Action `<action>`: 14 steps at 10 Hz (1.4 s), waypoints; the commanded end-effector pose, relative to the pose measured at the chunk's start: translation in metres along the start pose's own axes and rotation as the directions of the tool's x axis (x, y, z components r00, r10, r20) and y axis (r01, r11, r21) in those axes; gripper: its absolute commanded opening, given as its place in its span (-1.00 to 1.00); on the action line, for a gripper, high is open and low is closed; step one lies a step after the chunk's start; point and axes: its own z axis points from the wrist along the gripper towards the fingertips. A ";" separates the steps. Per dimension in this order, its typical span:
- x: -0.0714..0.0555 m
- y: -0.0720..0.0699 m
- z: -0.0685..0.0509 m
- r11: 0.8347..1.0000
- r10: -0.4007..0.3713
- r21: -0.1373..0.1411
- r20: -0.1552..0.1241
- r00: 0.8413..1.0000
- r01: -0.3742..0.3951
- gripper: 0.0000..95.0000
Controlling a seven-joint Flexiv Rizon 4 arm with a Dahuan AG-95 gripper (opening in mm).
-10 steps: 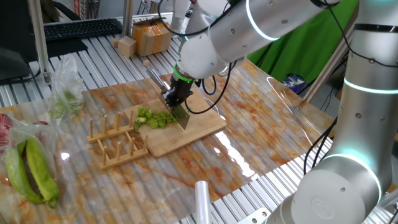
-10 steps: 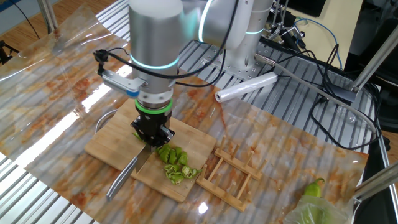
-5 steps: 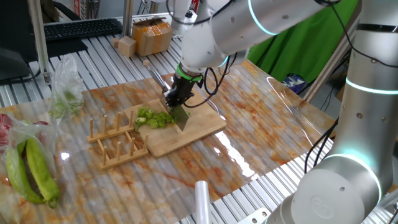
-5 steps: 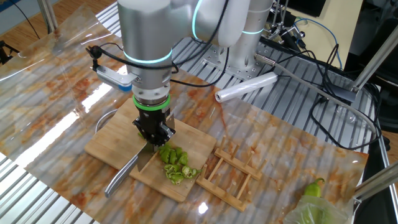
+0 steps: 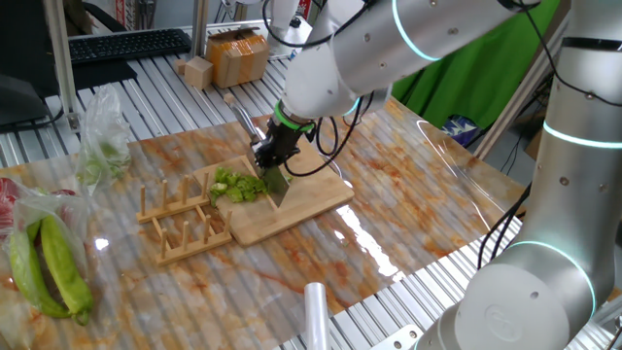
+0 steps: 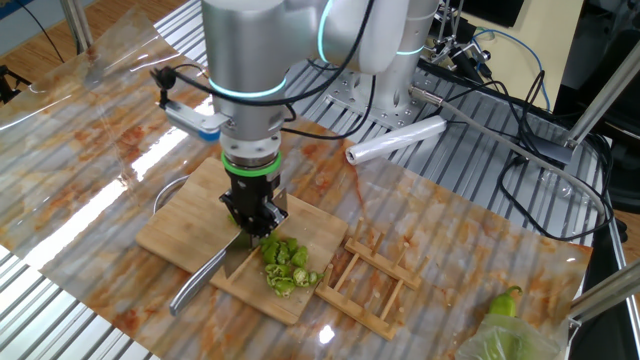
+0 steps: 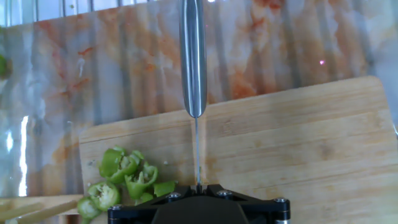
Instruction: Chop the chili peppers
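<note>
Gripper (image 6: 253,213) pointing down over bamboo cutting board (image 5: 311,197), fingers clamped on knife (image 6: 205,277) blade; steel handle juts off board edge. Chili pepper slices (image 6: 284,266) piled on board just beside blade, w/ wooden dish rack (image 6: 373,282) next to board. Marbled mat (image 5: 389,194) underneath.

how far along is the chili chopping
Mostly done: the chili lies in small slices on the board. In hand: the gripper is shut on the knife, blade down beside the pile. Left: perhaps a few bigger chunks to cut; no whole chili shows on the board.
</note>
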 end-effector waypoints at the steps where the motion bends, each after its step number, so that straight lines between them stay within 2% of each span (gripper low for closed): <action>1: -0.001 -0.006 0.000 0.992 -0.095 0.092 0.037 0.995 0.092 -1.00; 3: -0.001 -0.005 0.000 0.993 -0.091 0.074 0.035 0.995 0.088 -1.00; 4: 0.002 -0.005 0.002 0.992 -0.094 0.084 0.027 0.995 0.091 -1.00; 5: 0.004 -0.005 0.004 0.993 -0.085 0.080 0.028 0.996 0.082 -1.00; 8: -0.005 -0.003 0.009 0.995 -0.075 0.064 0.031 0.997 0.073 -1.00; 10: -0.006 -0.003 0.013 0.995 -0.073 0.068 0.028 0.997 0.071 -1.00; 13: -0.007 -0.004 0.009 0.995 -0.077 0.070 0.032 0.996 0.075 -1.00; 14: -0.005 -0.003 0.008 0.996 -0.069 0.064 0.024 0.997 0.068 -1.00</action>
